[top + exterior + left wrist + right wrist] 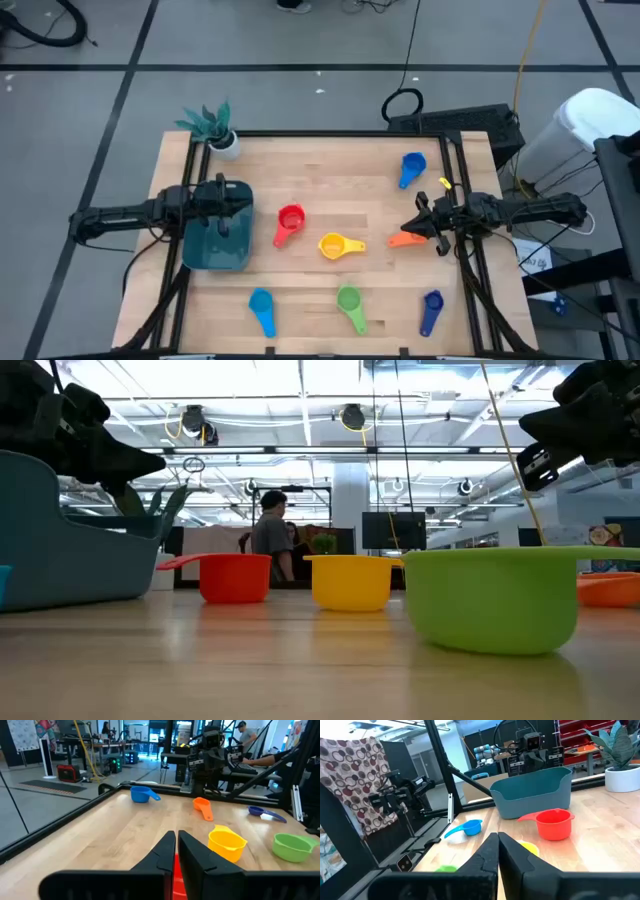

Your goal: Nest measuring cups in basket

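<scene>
The dark teal basket (215, 250) sits at the table's left; my left gripper (240, 205) hovers shut above its right rim (176, 842), raised in the low view (140, 460). My right gripper (412, 228) is shut (497, 842) and held high (530, 425) over the orange cup (403, 239). Every cup rests on the table. Red (289, 222) and yellow (338, 245) lie in the middle. A blue one (411, 168) lies far right. Light blue (262, 308), green (349, 305) and dark blue (431, 308) lie along the near edge.
A small white pot with a teal plant (222, 135) stands at the far left corner. Black frame rails (460, 170) run along the table's edges. Bare wood lies between the far edge and the middle cups. People stand in the room beyond (272, 535).
</scene>
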